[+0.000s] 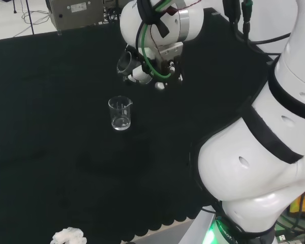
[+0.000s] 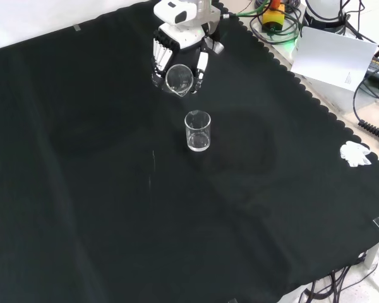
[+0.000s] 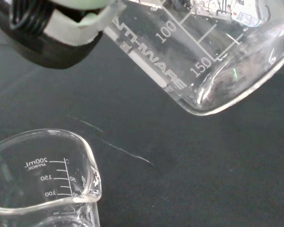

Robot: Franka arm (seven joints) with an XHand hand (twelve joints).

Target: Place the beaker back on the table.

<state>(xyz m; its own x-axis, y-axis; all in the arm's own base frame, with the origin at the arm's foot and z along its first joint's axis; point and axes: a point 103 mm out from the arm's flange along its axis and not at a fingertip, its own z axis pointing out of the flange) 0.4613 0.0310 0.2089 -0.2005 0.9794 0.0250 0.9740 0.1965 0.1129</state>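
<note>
From the front view, I see nearest me a wide stretch of bare black cloth (image 2: pixel 114 240), running down to its lower edge and out to the left with nothing standing on it. Off to the right, close to the cloth's scalloped border, lies a small crumpled white wad (image 2: pixel 355 153); in the head view the same wad sits at the near edge of the bench.

Farther in, about mid-cloth, a clear beaker (image 2: pixel 198 130) stands upright on the cloth, alone, with open room on every side. In the head view I find it left of the arm's big white links (image 1: pixel 264 152), its spout turned to the view's right.

Just beyond it in the front view is the hand (image 2: pixel 180 47), reaching in from the top of the picture. Its fingers (image 2: pixel 159 55) are curled round a second clear beaker (image 2: pixel 179 79), which I see tipped over, mouth towards the camera and held up off the cloth. It hangs near the standing one without touching it. The wrist view shows the held beaker's base slanted above the cloth, with the standing beaker's rim below it and dark cloth between.

Behind the hand, the cloth's far scalloped edge is close, with cables and gear past it.
</note>
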